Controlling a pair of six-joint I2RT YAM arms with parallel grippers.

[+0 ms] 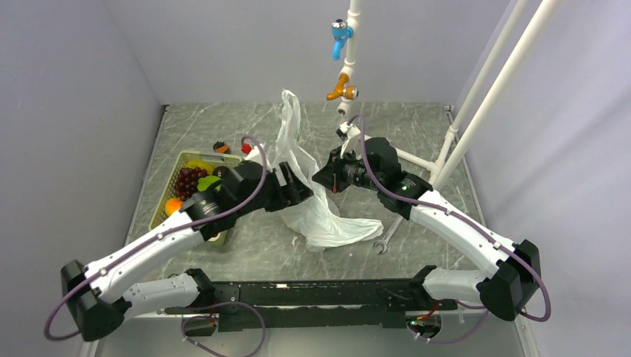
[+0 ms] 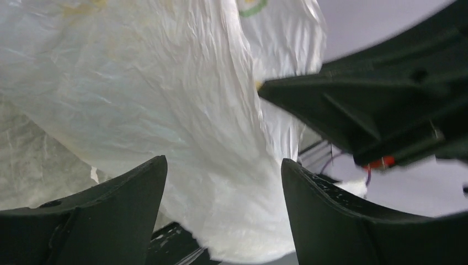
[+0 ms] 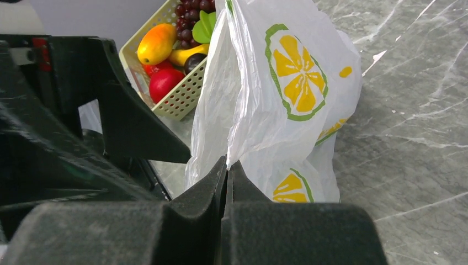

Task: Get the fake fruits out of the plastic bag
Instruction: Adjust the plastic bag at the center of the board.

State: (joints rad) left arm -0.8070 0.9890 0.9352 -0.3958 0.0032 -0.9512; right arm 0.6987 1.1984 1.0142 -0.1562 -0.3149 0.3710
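Note:
The plastic bag (image 1: 320, 212), white with lemon prints, hangs crumpled between my two grippers, one handle standing up behind them. My right gripper (image 3: 227, 163) is shut on a fold of the bag (image 3: 287, 94) and holds it up. My left gripper (image 2: 223, 165) is open, its fingers on either side of the bag's white film (image 2: 165, 99), not closed on it. The fake fruits (image 1: 192, 182) lie in a cream basket (image 1: 165, 199) to the left: purple grapes, orange, yellow, green. In the right wrist view they show as orange, red and yellow fruits (image 3: 165, 61). No fruit shows inside the bag.
A small orange fruit (image 1: 221, 146) lies on the marble table behind the basket. A metal wrench (image 1: 388, 238) lies to the right of the bag. White pipes with blue and orange valves (image 1: 341, 37) stand at the back.

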